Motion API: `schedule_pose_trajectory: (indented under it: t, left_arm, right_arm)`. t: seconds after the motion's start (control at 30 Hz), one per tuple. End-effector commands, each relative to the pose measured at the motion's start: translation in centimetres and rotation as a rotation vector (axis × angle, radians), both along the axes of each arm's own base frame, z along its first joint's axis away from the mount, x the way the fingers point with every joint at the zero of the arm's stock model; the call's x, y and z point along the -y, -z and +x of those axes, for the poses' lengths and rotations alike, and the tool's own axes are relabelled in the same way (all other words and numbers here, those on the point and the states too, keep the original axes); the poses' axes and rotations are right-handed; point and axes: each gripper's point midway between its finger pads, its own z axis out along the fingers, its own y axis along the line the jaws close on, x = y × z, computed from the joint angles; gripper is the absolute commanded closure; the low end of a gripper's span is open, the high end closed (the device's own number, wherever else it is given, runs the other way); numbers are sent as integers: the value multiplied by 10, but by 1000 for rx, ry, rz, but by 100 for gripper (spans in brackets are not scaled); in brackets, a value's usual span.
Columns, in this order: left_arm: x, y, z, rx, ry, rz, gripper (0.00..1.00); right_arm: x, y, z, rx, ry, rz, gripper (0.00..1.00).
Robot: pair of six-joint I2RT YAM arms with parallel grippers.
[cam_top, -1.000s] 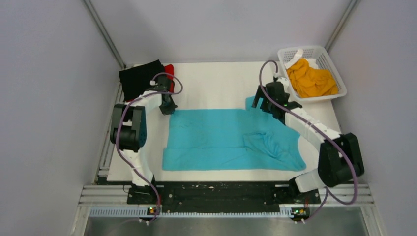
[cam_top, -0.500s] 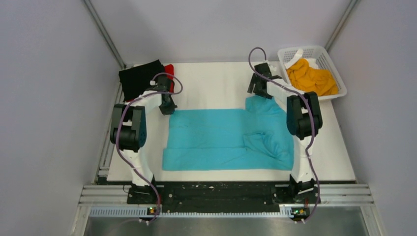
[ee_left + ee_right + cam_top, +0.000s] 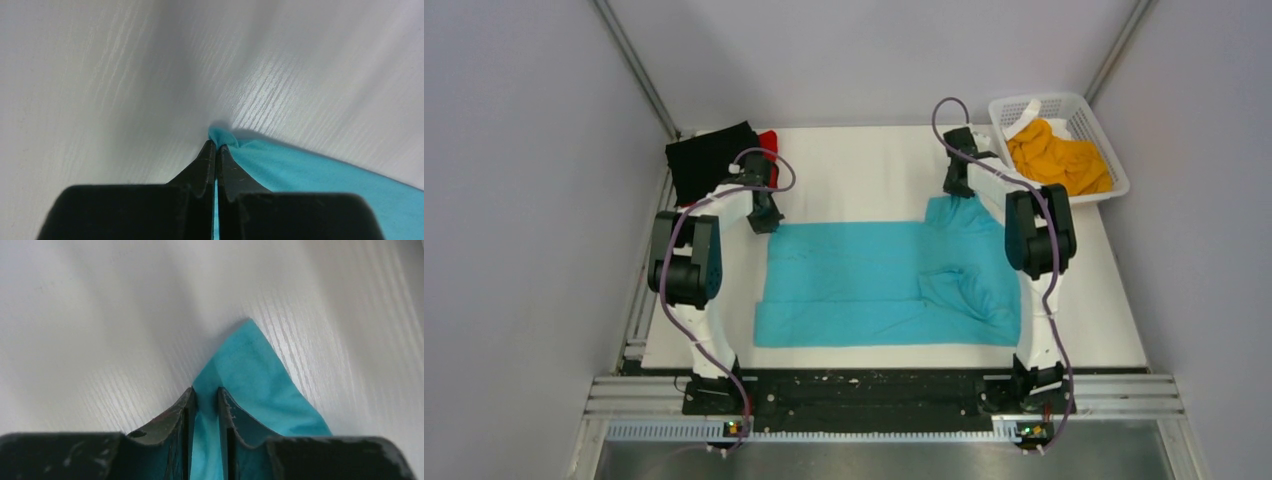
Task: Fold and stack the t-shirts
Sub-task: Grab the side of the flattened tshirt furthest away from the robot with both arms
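Observation:
A turquoise-blue t-shirt (image 3: 884, 280) lies spread flat on the white table, with a rumpled patch toward its right side. My left gripper (image 3: 766, 222) is at its far left corner, shut on a small pinch of the turquoise cloth (image 3: 310, 175) right at the tips (image 3: 215, 145). At the far right corner, my right gripper (image 3: 957, 190) has its jaws drawn in to a narrow gap that the turquoise cloth (image 3: 250, 360) fills (image 3: 205, 392). A black t-shirt (image 3: 709, 160) lies folded at the back left on a red t-shirt (image 3: 768, 140). The orange-yellow t-shirt (image 3: 1056, 160) lies crumpled in the basket.
A white plastic mesh basket (image 3: 1114, 185) stands at the back right corner of the table (image 3: 864, 160), close to my right arm. Grey walls enclose the table on three sides. A metal rail runs along the near edge by the arm bases.
My right arm swung back and toward the far right corner of the turquoise shirt, and its jaws closed from wide open onto that corner. The left arm has not moved.

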Motion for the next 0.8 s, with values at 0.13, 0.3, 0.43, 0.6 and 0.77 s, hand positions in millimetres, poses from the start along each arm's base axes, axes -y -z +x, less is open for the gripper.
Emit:
schedule_pose_trajectory:
  t: [0.13, 0.3, 0.43, 0.6, 0.77]
  left_arm:
    - [-14, -16, 10, 26, -30, 39, 100]
    - [-18, -26, 28, 55, -34, 39, 100]
    - [-13, -26, 30, 53, -20, 14, 100]
    - [-4, -32, 25, 87, 5, -39, 100]
    - [5, -36, 15, 112, 26, -86, 100]
  right_arm:
    - [-16, -19, 35, 115, -119, 30, 100]
    - [-14, -56, 59, 236, -161, -20, 100]
    - [-24, -70, 54, 273, -222, 19, 100]
    - [-31, -85, 28, 288, -228, 102, 100]
    - [-34, -85, -17, 252, -205, 180, 100]
